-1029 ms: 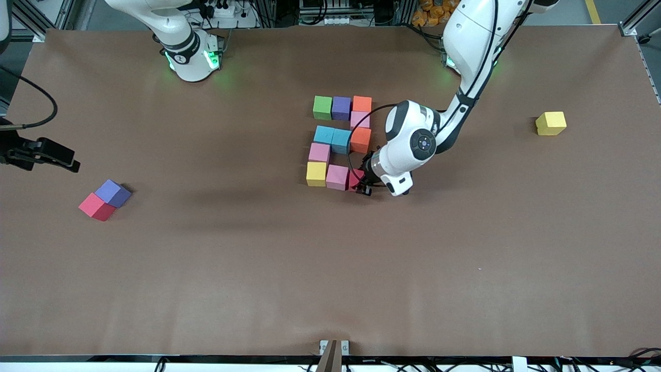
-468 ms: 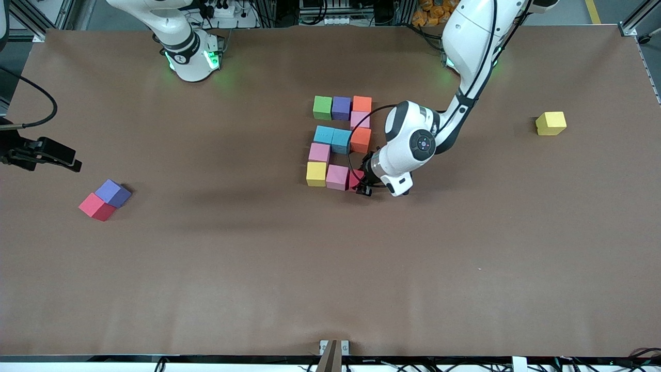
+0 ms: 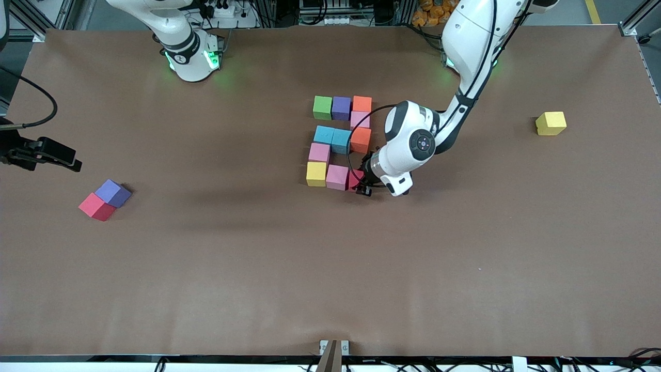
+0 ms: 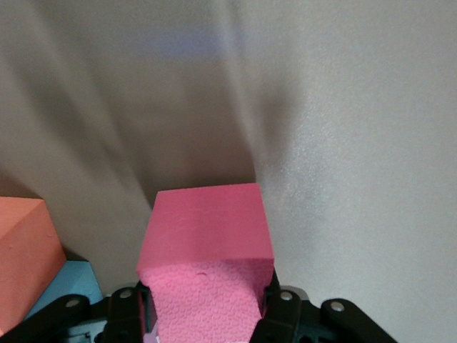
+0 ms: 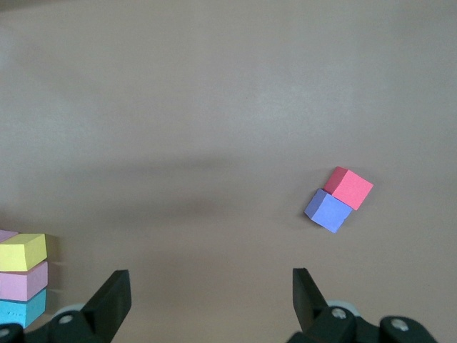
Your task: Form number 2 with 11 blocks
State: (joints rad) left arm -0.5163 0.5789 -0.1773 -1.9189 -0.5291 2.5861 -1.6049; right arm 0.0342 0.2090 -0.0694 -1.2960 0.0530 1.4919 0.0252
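Observation:
Several blocks lie in a figure at mid-table: green [image 3: 323, 107], purple [image 3: 341, 108] and orange [image 3: 362, 104] in the row farthest from the front camera, then pink [image 3: 359, 120], two light blue [image 3: 324, 135] [image 3: 341, 141], orange [image 3: 360, 140], pink [image 3: 319, 152], yellow [image 3: 316, 173] and pink [image 3: 337, 177]. My left gripper [image 3: 362, 186] [image 4: 206, 300] is shut on a red block [image 3: 355, 179] [image 4: 207, 221], low at the table beside that last pink block. My right gripper [image 3: 64, 159] [image 5: 211, 286] hangs open and holds nothing, over the right arm's end of the table.
A red block [image 3: 95, 207] [image 5: 351, 187] and a purple block [image 3: 113, 192] [image 5: 328, 210] touch each other near the right arm's end. A lone yellow block [image 3: 551, 123] sits toward the left arm's end. Brown table surface [image 3: 330, 268] spreads nearer the front camera.

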